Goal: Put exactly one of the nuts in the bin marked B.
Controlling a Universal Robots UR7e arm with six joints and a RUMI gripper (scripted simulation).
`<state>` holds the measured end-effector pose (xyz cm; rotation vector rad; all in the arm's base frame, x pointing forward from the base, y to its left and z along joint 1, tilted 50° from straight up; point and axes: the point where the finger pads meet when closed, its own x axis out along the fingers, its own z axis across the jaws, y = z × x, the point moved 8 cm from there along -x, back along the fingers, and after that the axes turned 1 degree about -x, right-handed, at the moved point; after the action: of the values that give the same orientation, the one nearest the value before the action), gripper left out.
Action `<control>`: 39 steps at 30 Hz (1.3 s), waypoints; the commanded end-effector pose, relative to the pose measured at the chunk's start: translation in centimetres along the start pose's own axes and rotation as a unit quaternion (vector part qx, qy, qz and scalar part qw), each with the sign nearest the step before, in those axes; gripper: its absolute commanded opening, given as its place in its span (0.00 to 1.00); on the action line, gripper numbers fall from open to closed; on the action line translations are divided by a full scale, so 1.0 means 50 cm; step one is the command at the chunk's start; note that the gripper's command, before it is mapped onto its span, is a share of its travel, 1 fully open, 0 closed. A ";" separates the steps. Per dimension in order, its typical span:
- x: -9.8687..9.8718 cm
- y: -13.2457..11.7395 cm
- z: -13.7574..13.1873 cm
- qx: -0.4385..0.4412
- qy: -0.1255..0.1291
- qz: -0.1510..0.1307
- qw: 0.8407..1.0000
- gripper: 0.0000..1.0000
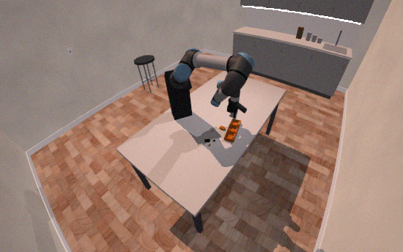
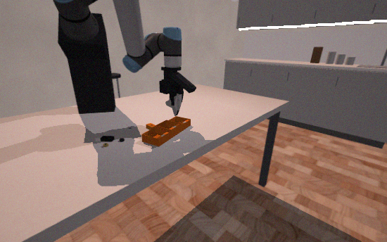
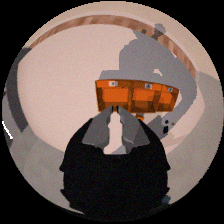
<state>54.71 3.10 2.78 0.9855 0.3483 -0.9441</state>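
Gripper (image 2: 175,112) is held above the far end of the orange bin row (image 2: 166,131), fingers nearly closed; whether a nut is pinched cannot be told | small dark parts (image 2: 110,139) are seen on the table (image 2: 225,102) beside the bins, nuts not distinguishable.

Parquet floor (image 1: 88,183), grey walls (image 1: 51,36), black stool (image 1: 144,60), grey counter (image 2: 313,91).

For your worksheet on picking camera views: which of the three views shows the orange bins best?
The wrist view: the orange bins fill its middle, with compartments and small labels facing the camera. The exterior view shows them side-on and smaller; the top view shows only a small orange strip.
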 end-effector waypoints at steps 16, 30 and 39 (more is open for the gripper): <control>-0.125 -0.002 -0.001 -0.001 0.000 0.000 1.000 0.04; -0.304 -0.002 -0.001 -0.001 0.000 0.000 1.000 0.04; -0.304 0.005 0.000 0.001 0.000 0.002 1.000 0.04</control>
<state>46.50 10.70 12.20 0.9899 0.3401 -0.9222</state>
